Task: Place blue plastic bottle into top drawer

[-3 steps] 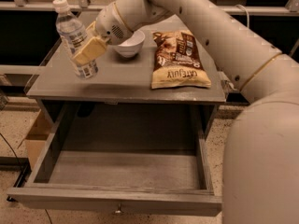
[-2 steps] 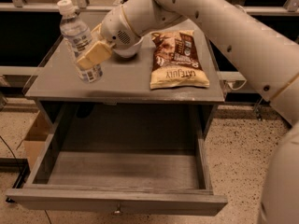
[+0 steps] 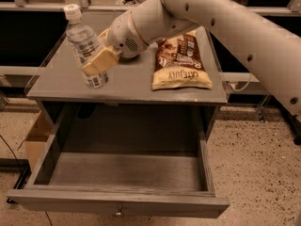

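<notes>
The blue plastic bottle (image 3: 83,41) is clear with a white cap and a pale label, and it leans a little over the left part of the grey table (image 3: 131,86). My gripper (image 3: 96,62) is shut on the bottle's lower half, its tan fingers (image 3: 101,59) wrapped across the label. The bottle's base looks to be several cm above the tabletop. The top drawer (image 3: 122,173) is pulled fully open below the table, its inside bare, with a small metal knob (image 3: 118,213) on the front panel.
A brown snack bag (image 3: 181,62) lies flat on the right side of the table. My arm (image 3: 225,22) reaches in from the upper right. A cardboard box (image 3: 35,140) stands on the floor at the left of the drawer.
The view has not shifted, so table and drawer sit in the same place in frame. The bottle, held in my gripper, looks lifted slightly and tilted; the white bowl is now hidden behind my wrist.
</notes>
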